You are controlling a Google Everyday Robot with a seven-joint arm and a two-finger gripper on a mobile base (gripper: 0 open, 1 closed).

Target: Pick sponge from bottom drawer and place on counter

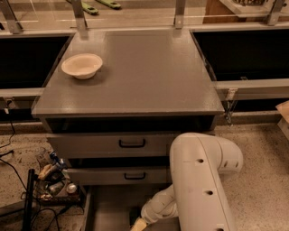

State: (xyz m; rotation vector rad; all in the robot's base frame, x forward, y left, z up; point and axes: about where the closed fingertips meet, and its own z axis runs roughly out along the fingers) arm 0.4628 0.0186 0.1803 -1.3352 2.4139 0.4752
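Filling the middle of the view, the counter (149,72) is a broad, matte grey slab with a faint speckle. Its only load is a cream bowl (81,66), upright near the back left corner. Metal posts (79,15) rise along its far edge, and past them two green objects (108,4) lie on a pale ledge. Dark recesses flank the cabinet on both sides. Below the top, two upper drawers (90,145) with black handles (132,144) sit slightly pulled out, the lower one further than the one above. The bottom drawer (106,205) is open the furthest, its flat grey floor showing at the lower edge. The white arm (198,180) curls down from the right into that drawer, and the gripper (138,224) sits low over the drawer floor at the frame's bottom edge. Whether it is open or has hold of anything cannot be told. A small dark block, seemingly the sponge (134,214), lies on the drawer floor right against the gripper. Speckled beige flooring (257,135) surrounds the cabinet, with a tangle of cables and small clutter (52,178) at its left foot.
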